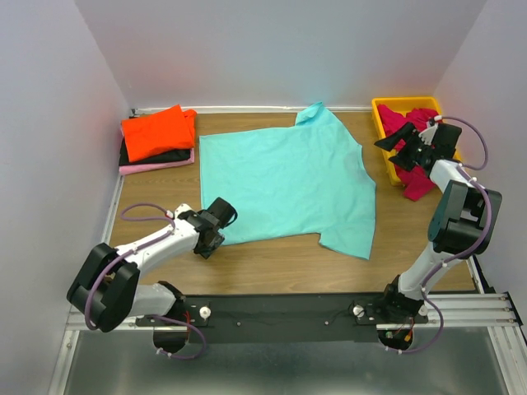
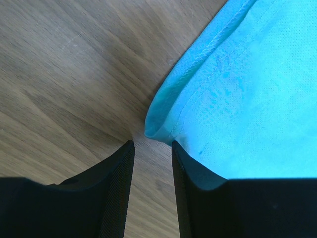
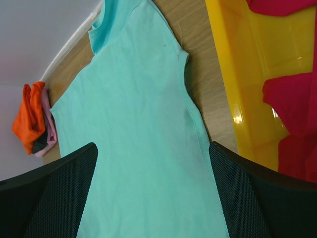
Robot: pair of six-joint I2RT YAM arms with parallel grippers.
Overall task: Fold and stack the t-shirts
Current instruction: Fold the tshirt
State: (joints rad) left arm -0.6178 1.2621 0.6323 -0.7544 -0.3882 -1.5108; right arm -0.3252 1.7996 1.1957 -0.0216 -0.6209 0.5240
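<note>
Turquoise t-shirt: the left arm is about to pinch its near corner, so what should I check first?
1. Turquoise t-shirt spread flat on the table: ok.
2. Left pincer open, nothing between its fingers: ok.
3. Shirt corner in line with that gap: ok, just ahead of it.
4. Right pincer open and empty: ok.
5. Right pincer at a shirt corner: not ok, it hangs by the yellow tray.
6. Folded stack apart from the spread shirt: ok.

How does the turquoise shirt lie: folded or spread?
Spread. The turquoise shirt lies flat, opened out across the table, with both sleeves showing.
</note>
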